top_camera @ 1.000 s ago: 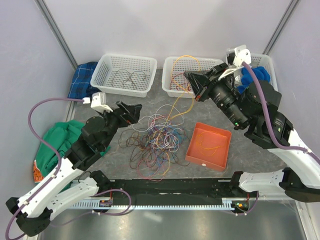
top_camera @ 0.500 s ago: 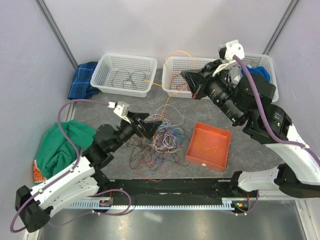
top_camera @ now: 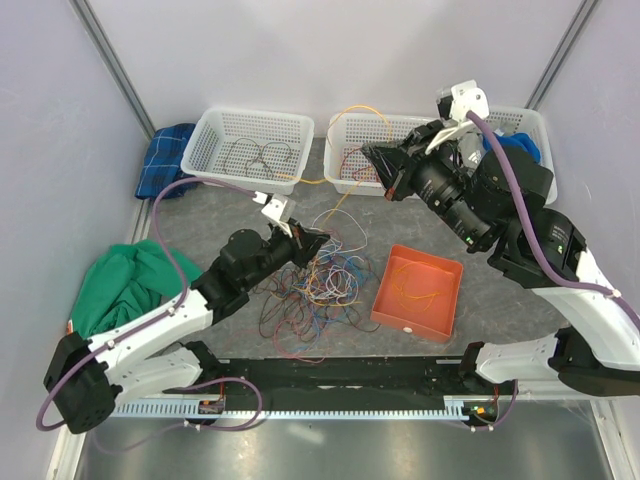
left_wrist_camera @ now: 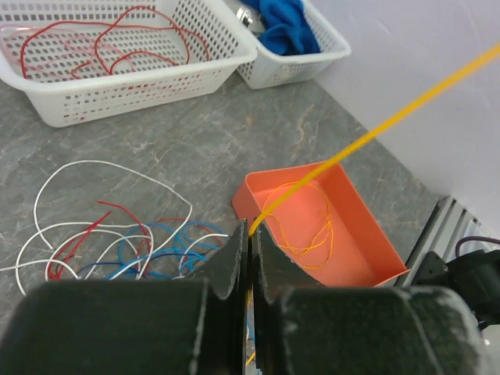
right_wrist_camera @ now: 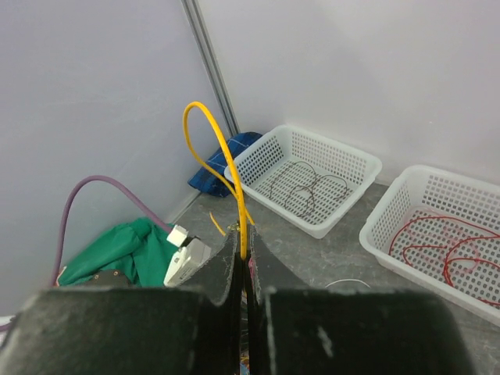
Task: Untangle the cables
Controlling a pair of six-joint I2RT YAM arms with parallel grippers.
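Note:
The cables (top_camera: pixel 312 288) lie as a many-coloured tangle on the grey table, in front of the two arms. One yellow cable (top_camera: pixel 352 112) is lifted out of it. My left gripper (top_camera: pixel 320 240) hovers over the tangle's far edge and is shut on this yellow cable (left_wrist_camera: pixel 375 133), which runs taut up to the right from my left gripper (left_wrist_camera: pixel 251 233). My right gripper (top_camera: pixel 372 158) is raised by the middle basket. It too is shut on the yellow cable (right_wrist_camera: pixel 205 160), which arches in a loop above my right gripper (right_wrist_camera: pixel 243 251).
An orange tray (top_camera: pixel 440 305) holding a thin orange wire sits right of the tangle. At the back stand three white baskets: left (top_camera: pixel 215 135) with dark wires, middle (top_camera: pixel 345 180) with red wires, right (top_camera: pixel 540 125) with a blue cloth. A green cloth (top_camera: pixel 120 285) lies left.
My left arm swung right and forward over the tangle, and its open jaws shut on the yellow cable. My right gripper shifted slightly left, still shut on the cable.

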